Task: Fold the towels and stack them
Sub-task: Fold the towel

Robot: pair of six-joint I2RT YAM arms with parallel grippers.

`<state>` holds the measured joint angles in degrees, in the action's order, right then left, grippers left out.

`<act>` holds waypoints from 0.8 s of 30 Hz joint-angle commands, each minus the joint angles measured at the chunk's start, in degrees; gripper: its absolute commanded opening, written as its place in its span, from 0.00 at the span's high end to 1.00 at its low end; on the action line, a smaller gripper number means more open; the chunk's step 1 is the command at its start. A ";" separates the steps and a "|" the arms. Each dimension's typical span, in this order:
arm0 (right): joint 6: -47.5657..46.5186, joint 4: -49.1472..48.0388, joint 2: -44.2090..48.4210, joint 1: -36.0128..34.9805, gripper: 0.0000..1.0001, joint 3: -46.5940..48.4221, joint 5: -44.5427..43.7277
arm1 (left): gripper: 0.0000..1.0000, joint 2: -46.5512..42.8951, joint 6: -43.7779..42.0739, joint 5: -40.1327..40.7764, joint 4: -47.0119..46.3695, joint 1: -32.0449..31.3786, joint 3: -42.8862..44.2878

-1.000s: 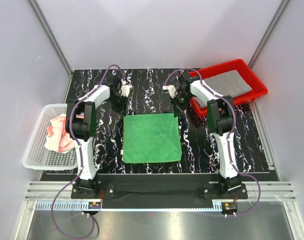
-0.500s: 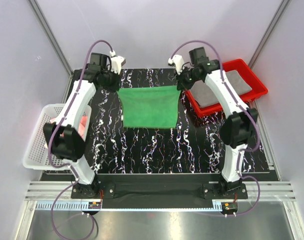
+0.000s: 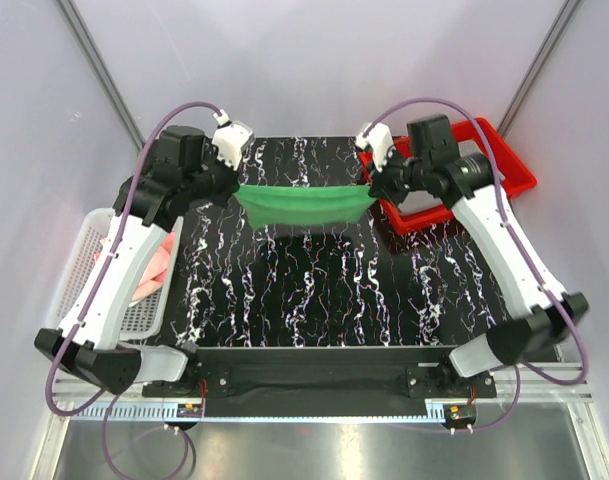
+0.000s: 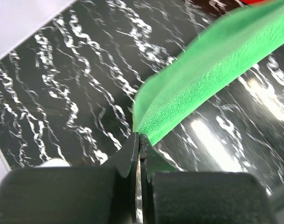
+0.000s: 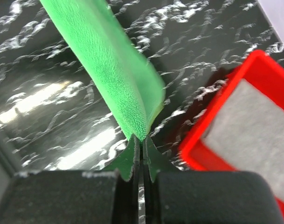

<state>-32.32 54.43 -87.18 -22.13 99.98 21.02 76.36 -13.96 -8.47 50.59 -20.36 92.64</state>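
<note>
My two arms rise from their bases at six o'clock and reach out across the black marbled table (image 3: 314, 290), elbows flared wide to nine and three, wrists turned in toward each other at the far end.

My left gripper (image 3: 231, 180) is at about eleven o'clock, its jaws pressed together on one corner of the green towel (image 3: 304, 206). From my left wrist, the fingers (image 4: 130, 156) meet flat with only a thin fold of green terry (image 4: 211, 74) coming out between them.

My right gripper (image 3: 376, 182) is at about one o'clock, also clamped tight on the opposite corner. My right wrist shows the cloth (image 5: 114, 74) pinched at the fingertips (image 5: 151, 161) and running away from me.

The towel hangs between the two grippers, clear of the table, its top edge pulled nearly straight.

At nine o'clock the pink towel (image 3: 154, 275) lies in the white basket (image 3: 144, 318), mostly hidden behind my left arm. At two o'clock the red tray (image 3: 514, 180) holds the grey towel (image 5: 253, 126); from above my right arm covers most of it.
</note>
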 commanded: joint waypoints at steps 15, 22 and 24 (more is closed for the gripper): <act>3.23 -22.51 -1.99 -2.31 1.00 -22.20 1.05 | 1.00 9.23 2.27 -2.96 -6.88 3.13 -13.72; 2.26 -28.16 -25.57 2.26 1.00 -6.05 -0.09 | 1.00 28.98 0.43 -5.67 -13.68 8.57 -2.33; 1.12 -27.63 -31.00 2.88 1.00 -0.96 0.25 | 1.00 34.10 0.25 -5.24 -12.19 9.11 2.08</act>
<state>-29.02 30.85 -114.83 -20.67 90.19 21.50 105.49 -12.21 -11.90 43.13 -12.36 86.87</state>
